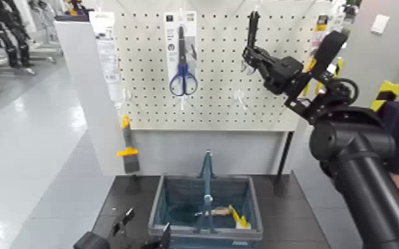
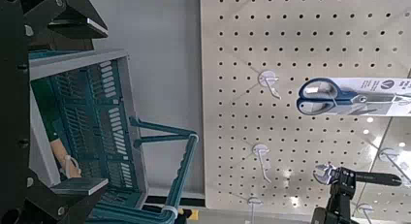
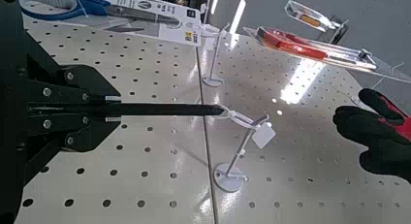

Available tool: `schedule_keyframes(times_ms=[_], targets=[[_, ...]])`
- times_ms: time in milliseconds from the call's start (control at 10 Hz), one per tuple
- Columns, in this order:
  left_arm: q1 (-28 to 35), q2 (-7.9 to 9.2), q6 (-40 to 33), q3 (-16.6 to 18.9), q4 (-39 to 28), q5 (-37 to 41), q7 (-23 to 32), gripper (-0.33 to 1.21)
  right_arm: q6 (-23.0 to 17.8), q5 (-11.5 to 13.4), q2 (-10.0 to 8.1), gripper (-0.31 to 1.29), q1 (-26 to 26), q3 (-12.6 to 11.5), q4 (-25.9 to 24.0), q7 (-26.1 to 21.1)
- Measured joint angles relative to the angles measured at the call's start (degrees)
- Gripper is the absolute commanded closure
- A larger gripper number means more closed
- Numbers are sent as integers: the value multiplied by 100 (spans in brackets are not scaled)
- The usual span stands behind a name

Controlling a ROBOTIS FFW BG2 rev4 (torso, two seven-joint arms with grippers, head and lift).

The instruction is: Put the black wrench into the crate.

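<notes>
Below right end effector (image 3: pixel 114 110) pinching black wrench (image 3: pixel 170 110) sits crate (image 1: pixel 158 205), outside right wrist view.

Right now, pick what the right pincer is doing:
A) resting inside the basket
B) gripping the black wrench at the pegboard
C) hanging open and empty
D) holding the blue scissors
B: the right pincer is closed on the wrench's black handle, up by the pegboard.
</notes>
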Motion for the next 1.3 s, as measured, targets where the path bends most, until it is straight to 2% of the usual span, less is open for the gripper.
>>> schedule_keyframes(times_ms=[600, 700, 1000, 1300], targets=[[2, 9, -17, -5, 0, -3, 0, 21, -12, 33, 19, 110, 23, -34, -188, -1], [7, 14, -24, -2, 0, -3, 0, 21, 46, 94, 25, 110, 128, -92, -479, -46], [17, 12, -27, 10, 0, -3, 1, 21, 364, 252, 111, 110, 664, -323, -1809, -204], [12, 23, -18, 12, 0, 6, 0, 21, 538, 140, 217, 110, 1095, -261, -2435, -312]])
